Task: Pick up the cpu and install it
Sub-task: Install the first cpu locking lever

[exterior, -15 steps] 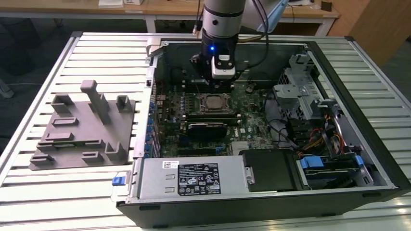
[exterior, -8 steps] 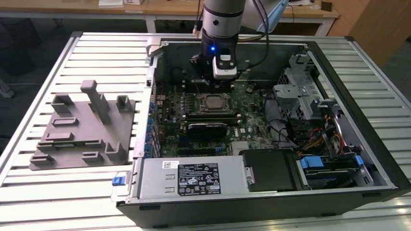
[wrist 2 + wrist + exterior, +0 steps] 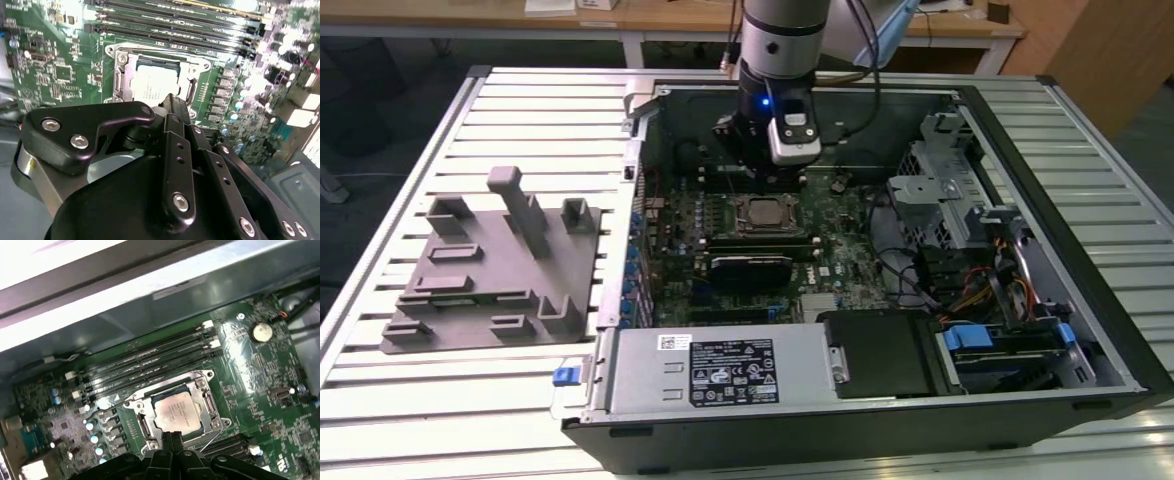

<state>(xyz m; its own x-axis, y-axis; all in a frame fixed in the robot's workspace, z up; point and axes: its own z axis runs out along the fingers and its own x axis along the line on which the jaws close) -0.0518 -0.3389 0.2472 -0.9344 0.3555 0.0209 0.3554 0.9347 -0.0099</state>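
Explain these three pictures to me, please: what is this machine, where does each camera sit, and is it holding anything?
The machine is one robot arm ending in a pincer. The exterior view looks from off the arm at a slatted table. On the table are an open computer case and, at the exterior view's left, a grey fixture block. Both wrist views come from cameras riding on the arm, looking past the pincer at the green motherboard. The cpu, a silver square, lies in its socket there. The pincer is shut close by it and seems to hold nothing.
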